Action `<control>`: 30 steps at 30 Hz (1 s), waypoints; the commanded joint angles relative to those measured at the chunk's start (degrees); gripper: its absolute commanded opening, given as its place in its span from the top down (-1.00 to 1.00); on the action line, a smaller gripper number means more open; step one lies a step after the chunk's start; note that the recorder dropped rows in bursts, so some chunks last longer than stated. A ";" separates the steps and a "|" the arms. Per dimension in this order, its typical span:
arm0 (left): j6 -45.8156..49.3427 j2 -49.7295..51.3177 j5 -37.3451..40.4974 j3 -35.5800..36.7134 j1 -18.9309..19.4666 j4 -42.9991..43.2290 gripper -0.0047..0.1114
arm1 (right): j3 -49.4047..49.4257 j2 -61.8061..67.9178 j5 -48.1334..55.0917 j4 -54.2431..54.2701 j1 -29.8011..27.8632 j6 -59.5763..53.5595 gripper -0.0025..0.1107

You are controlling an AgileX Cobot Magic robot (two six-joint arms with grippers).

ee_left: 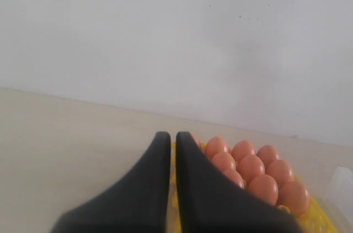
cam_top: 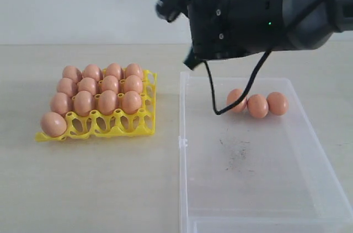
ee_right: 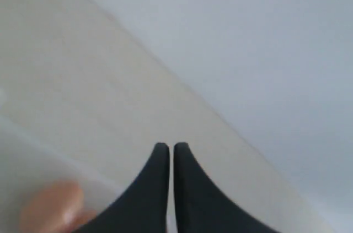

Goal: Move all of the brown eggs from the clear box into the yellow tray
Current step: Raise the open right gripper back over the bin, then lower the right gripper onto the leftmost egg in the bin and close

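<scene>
The yellow tray (cam_top: 148, 118) sits on the left and holds several brown eggs (cam_top: 108, 101); one egg (cam_top: 53, 124) sits in its front row, at the left corner. Three brown eggs (cam_top: 257, 106) lie in a row at the far end of the clear box (cam_top: 259, 183). My right arm's black body (cam_top: 237, 21) hangs above the box's far left corner. The right gripper (ee_right: 166, 146) is shut and empty, with a blurred egg (ee_right: 52, 208) beside it. The left gripper (ee_left: 167, 135) is shut and empty, held well above the table. It does not show in the exterior view.
A black cable (cam_top: 212, 92) loops down from the right arm to just in front of the leftmost boxed egg. Dark scuff marks (cam_top: 237, 153) spot the box floor. A pale wall (cam_top: 83, 1) stands behind the beige table (cam_top: 88, 189).
</scene>
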 commanded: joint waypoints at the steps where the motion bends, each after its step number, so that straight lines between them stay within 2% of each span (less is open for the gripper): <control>1: -0.07 0.20 -0.32 -0.21 -0.22 -0.03 0.85 | 0.38 -0.84 8.75 25.24 -4.33 -23.27 0.96; 7: -0.07 0.20 -0.32 -0.21 -0.22 -0.03 0.85 | 0.38 -0.84 -9.32 67.99 -17.26 -43.44 0.96; 10: -0.07 0.20 -0.32 -0.21 -0.22 -0.03 0.85 | 0.38 -0.84 -13.30 83.68 -20.86 -55.52 0.96; 13: -0.07 0.20 -0.32 -0.21 -0.22 -0.03 0.85 | 0.38 -0.84 -16.13 84.76 -21.09 -57.73 0.95; 15: -0.07 0.20 -0.32 -0.21 -0.22 -0.03 0.85 | 0.38 -0.39 -18.13 84.40 -21.09 -57.46 0.84; 18: -0.07 0.20 -0.32 -0.21 -0.22 -0.03 0.85 | 0.38 0.81 -20.75 81.38 -21.09 -54.97 0.49; 21: -0.07 0.20 -0.32 -0.21 -0.22 -0.03 0.85 | 0.38 2.86 -22.99 77.44 -21.09 -45.53 0.03; 22: -0.07 0.20 -0.32 -0.21 -0.22 -0.03 0.85 | 0.25 3.57 -22.99 76.66 -21.09 -42.53 -0.04; 25: -0.07 0.20 -0.32 -0.21 -0.22 -0.03 0.85 | -0.80 5.38 -22.09 75.06 -21.52 -38.17 -0.06; 30: -0.07 0.20 -0.32 -0.21 -0.22 -0.03 0.85 | -1.20 7.62 -22.96 72.92 -23.09 -37.31 -0.06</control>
